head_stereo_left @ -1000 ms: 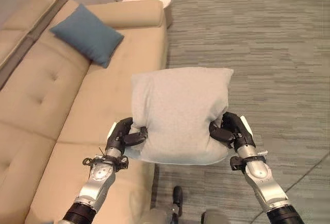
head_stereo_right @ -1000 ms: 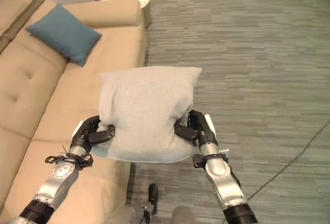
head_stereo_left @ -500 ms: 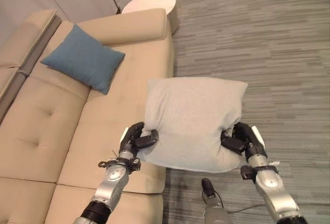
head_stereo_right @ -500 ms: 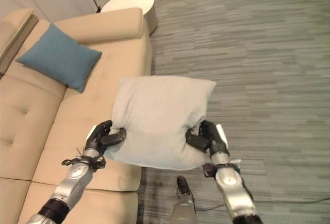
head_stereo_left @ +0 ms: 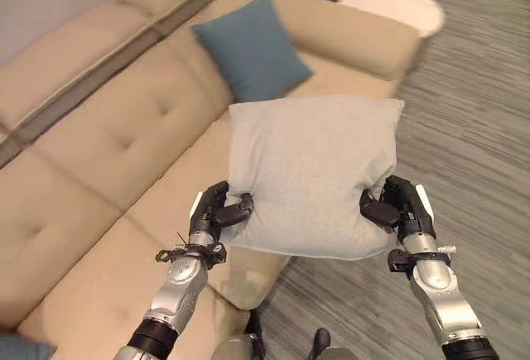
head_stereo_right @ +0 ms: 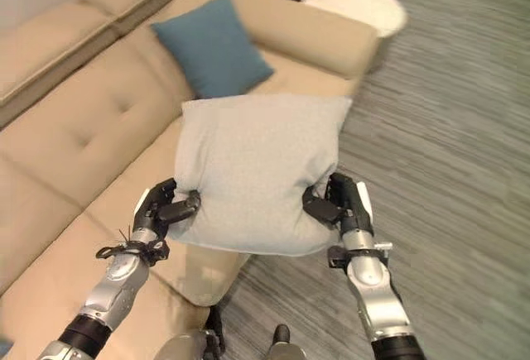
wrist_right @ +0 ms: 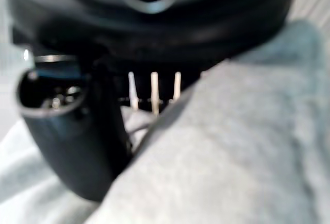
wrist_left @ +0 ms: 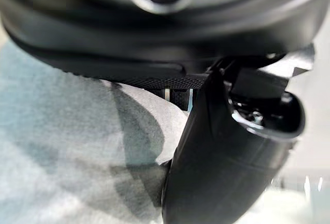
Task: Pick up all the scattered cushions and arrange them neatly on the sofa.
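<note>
2 hands, left hand (head_stereo_left: 214,213) and right hand (head_stereo_left: 400,207), clutch the grey cushion (head_stereo_left: 308,171) over the sofa (head_stereo_left: 99,136) holding a blue cushion (head_stereo_left: 252,48).

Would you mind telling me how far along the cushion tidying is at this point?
Already done: a blue cushion leans against the backrest of the sofa. In hand: the grey cushion is held in the air between the left hand and right hand, each gripping a lower corner, partly above the seat's edge. Left: setting the grey cushion down on the sofa beside the blue one.
</note>
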Controlling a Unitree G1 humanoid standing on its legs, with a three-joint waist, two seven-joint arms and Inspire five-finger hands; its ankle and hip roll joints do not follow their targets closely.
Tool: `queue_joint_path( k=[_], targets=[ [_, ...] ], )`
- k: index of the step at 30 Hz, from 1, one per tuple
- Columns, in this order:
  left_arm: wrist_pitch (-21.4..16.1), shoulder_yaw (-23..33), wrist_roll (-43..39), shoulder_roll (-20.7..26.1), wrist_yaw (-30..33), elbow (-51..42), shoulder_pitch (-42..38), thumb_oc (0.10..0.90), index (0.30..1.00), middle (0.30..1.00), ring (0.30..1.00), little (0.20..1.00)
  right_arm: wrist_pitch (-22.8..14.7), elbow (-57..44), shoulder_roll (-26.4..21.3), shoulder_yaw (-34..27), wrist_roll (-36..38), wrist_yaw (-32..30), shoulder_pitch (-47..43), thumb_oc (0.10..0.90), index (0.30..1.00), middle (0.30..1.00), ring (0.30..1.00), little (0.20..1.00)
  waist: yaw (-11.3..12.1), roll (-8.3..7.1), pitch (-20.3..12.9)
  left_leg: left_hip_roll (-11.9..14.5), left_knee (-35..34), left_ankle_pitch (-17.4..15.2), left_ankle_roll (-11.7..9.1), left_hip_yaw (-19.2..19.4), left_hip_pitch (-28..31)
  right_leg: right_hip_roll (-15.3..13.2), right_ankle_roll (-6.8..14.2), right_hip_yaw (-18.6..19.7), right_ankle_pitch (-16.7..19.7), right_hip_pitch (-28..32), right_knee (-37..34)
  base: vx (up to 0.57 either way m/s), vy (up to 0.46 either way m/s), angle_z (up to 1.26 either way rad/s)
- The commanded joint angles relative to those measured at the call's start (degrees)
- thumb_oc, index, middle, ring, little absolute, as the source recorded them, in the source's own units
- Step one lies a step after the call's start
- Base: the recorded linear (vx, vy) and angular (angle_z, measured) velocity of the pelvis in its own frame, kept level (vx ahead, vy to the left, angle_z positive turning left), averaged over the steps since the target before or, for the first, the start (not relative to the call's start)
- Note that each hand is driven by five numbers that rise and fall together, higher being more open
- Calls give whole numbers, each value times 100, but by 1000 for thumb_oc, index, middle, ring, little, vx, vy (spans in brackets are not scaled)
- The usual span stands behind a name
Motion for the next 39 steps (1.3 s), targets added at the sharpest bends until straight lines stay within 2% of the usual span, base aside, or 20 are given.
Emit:
queue_joint_path(
  k=[1,3,6,7,8,10,12,13,17,19,20,23,25,27,29,33,35,37,39],
  targets=[
    [-905,-328,368,-11,-367,-1133,-650,400,300,300,300,300,-891,-745,181,413,-384,86,-815,400,300,300,300,300,200,-329,-802,-157,-52,-822,-15,-494,524,-240,644,629,595,-547,1543,93,68,123],
    [-955,-365,468,-37,-280,-1072,-754,400,300,300,300,300,-893,-629,103,344,-513,-21,-918,400,300,300,300,300,115,-277,-817,-150,-176,-805,-10,-918,705,-25,542,1363,508,-814,1794,93,21,159],
    [-1001,-396,584,-74,-196,-1033,-944,400,300,300,300,300,-885,-403,-45,357,-649,-172,-1210,400,300,300,300,300,79,-291,-828,-168,-285,-795,-85,-1353,774,162,384,2201,285,-881,896,131,-74,123],
    [-1004,-396,589,-72,-143,-1027,-1017,400,300,300,300,300,-887,-329,-107,350,-701,-254,-1323,400,300,300,300,300,54,-304,-837,-189,-321,-778,-104,-1595,799,314,347,2556,257,-981,483,153,-117,102],
    [-1009,-408,593,-86,-122,-1012,-1049,400,300,300,300,300,-862,-288,-155,350,-726,-280,-1383,400,300,300,300,300,48,-357,-838,-246,-343,-767,-131,-1769,816,426,378,2847,310,-1060,192,171,-120,125],
    [-985,-407,664,-61,-66,-961,-1116,400,300,300,300,300,-841,-190,-260,421,-797,-311,-1461,400,300,300,300,300,69,-468,-812,-307,-377,-783,-163,-2118,879,606,399,3170,424,-1087,-106,100,-123,125],
    [-962,-341,756,-49,-68,-1002,-1046,400,300,300,300,300,-835,-240,-263,403,-874,-267,-1449,400,300,300,300,300,92,-568,-828,-317,-312,-830,-190,-2306,854,567,364,3128,401,-835,-327,64,-190,148],
    [-945,-291,785,-68,-14,-1011,-963,400,300,300,300,300,-817,-181,-237,432,-864,-283,-1471,400,300,300,300,300,162,-613,-850,-258,-369,-764,-259,-2454,836,696,308,3203,391,-808,-313,79,-180,112],
    [-903,-206,839,-69,12,-1023,-742,400,300,300,300,300,-800,-159,-191,460,-821,-241,-1397,400,300,300,300,300,244,-692,-910,-141,-497,-675,-404,-2685,817,757,179,3020,318,-678,-500,82,-170,43],
    [-875,-164,934,-49,83,-991,-688,400,300,300,300,300,-817,-119,-176,453,-798,-243,-1318,400,300,300,300,300,241,-743,-904,-35,-483,-638,-514,-2801,746,769,107,2734,265,-615,-552,89,-208,45],
    [-893,-202,1016,-45,255,-863,-869,400,300,300,300,300,-808,62,-223,499,-793,-335,-1369,400,300,300,300,300,240,-820,-859,107,-488,-609,-614,-2624,628,724,68,2419,229,-609,-584,45,-168,69],
    [-926,-236,1179,-24,550,-629,-1239,400,300,300,300,300,-845,277,-365,705,-801,-441,-1669,400,300,300,300,300,209,-861,-768,157,-462,-512,-664,-2532,447,701,66,2136,249,-572,-661,21,-101,91],
    [-943,-263,1419,55,883,-388,-1612,400,300,300,300,300,-822,377,-441,956,-827,-485,-2008,400,300,300,300,300,222,-851,-772,195,-599,-404,-675,-2469,370,709,102,2037,301,-602,-776,37,-57,28],
    [-995,-271,1743,239,1268,-116,-2201,400,300,300,300,300,-829,517,-556,1281,-907,-588,-2639,400,300,300,300,300,199,-788,-805,216,-704,-347,-708,-2407,108,716,128,2056,401,-794,-956,-25,3,15],
    [-1031,-291,1843,347,1450,-23,-2459,400,300,300,300,300,-844,577,-626,1417,-971,-659,-2947,400,300,300,300,300,198,-763,-806,215,-704,-303,-741,-2363,-52,717,140,2084,443,-950,-990,-63,26,0],
    [-1141,-454,2092,805,2042,714,-3741,400,300,300,300,300,-884,1143,-767,2101,-874,-836,-4437,400,300,300,300,300,180,-661,-841,118,-704,-90,-827,-2232,-894,724,173,2188,620,-1816,-981,-105,64,0],
    [-1153,-498,2172,1002,2095,865,-4026,400,300,300,300,300,-891,1297,-821,2244,-869,-847,-4797,400,300,300,300,300,170,-642,-871,104,-704,-59,-833,-2199,-1059,718,187,2213,651,-1990,-962,-4,37,-6],
    [-1103,-682,2359,1381,2536,1406,-4903,400,300,300,300,300,-924,1820,-992,2721,-925,-1031,-5865,400,300,300,300,300,189,-590,-780,97,-704,21,-869,-2110,-1369,679,233,2286,718,-2319,-939,-10,46,-12],
    [-1041,-792,2462,1476,2697,1675,-5273,400,300,300,300,300,-945,2141,-990,2882,-871,-1123,-6251,400,300,300,300,300,198,-559,-712,95,-704,50,-886,-2067,-1475,665,247,2306,744,-2437,-926,-27,50,-10]
  ],
)
